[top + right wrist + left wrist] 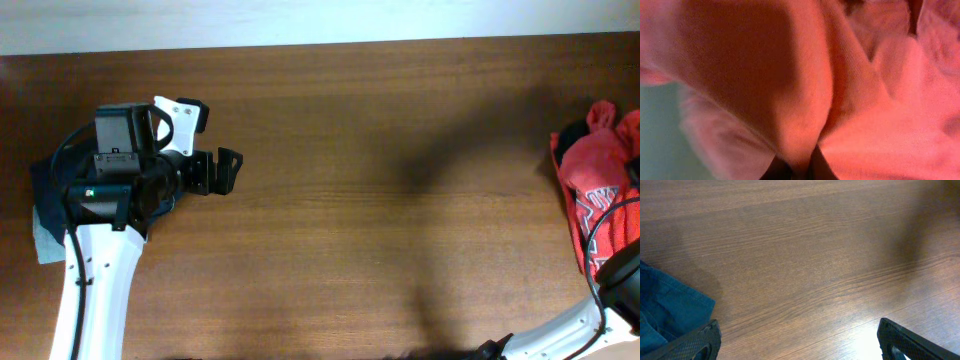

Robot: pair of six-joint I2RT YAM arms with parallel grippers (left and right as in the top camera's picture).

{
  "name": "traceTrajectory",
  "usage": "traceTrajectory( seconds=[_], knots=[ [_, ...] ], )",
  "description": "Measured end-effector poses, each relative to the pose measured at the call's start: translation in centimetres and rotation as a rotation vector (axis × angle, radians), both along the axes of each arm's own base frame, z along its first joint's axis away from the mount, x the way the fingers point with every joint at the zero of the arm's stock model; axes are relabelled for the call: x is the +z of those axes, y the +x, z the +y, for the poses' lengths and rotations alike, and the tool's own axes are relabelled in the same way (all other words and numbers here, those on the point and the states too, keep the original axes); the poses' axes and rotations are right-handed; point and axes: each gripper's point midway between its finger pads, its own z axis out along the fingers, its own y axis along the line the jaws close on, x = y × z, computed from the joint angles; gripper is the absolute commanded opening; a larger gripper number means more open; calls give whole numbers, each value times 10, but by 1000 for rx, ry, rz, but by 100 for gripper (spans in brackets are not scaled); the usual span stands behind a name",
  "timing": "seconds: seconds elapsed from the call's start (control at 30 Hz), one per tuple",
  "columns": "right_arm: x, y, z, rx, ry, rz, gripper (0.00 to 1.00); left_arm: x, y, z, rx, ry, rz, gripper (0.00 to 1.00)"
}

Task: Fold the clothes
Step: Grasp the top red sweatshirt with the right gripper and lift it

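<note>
Left pincer (799, 342), spread wide over worktop (805, 255) just beside blue denim (670, 310); right pincer (799, 170), buried deep in red garment (865, 100) (cannot tell whether pinching it).

Just a dark brown wood-grain table (380, 230) pretty much everywhere, pale strip (320, 18) along its far edge, soft shadows (440, 160) and a bit of glare (865, 339) on top.

Left arm (95, 270): white link, black joints, black cables; pincer (232, 171) black, mesh-textured fingers (695, 342).
</note>
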Motion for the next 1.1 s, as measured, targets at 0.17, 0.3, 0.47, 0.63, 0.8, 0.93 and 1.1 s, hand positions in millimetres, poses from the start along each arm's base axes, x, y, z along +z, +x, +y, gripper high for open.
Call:
traceTrajectory(
  seconds=[0.17, 0.3, 0.47, 0.63, 0.8, 0.93, 1.1],
  knots=[
    [129, 17, 34, 100, -23, -214, 4, 6, 7, 0, -1, 0, -39, 99],
    [262, 16, 99, 252, -194, -432, 4, 10, 11, 0, 0, 0, -61, 99],
    [344, 20, 196, 544, -330, -635, 4, 10, 12, 0, -1, 1, -67, 99],
    [378, 23, 262, 741, -384, -751, 4, 14, 15, 0, -11, 11, -91, 99],
    [394, 15, 241, 621, -518, -729, 4, 13, 15, 1, -9, 18, -94, 99],
    [403, -12, 187, 379, -650, -637, 4, 14, 15, 1, -9, 18, -94, 99],
    [410, -71, 104, 21, -789, -494, 4, 17, 19, 1, -9, 19, -117, 99]
  ],
)
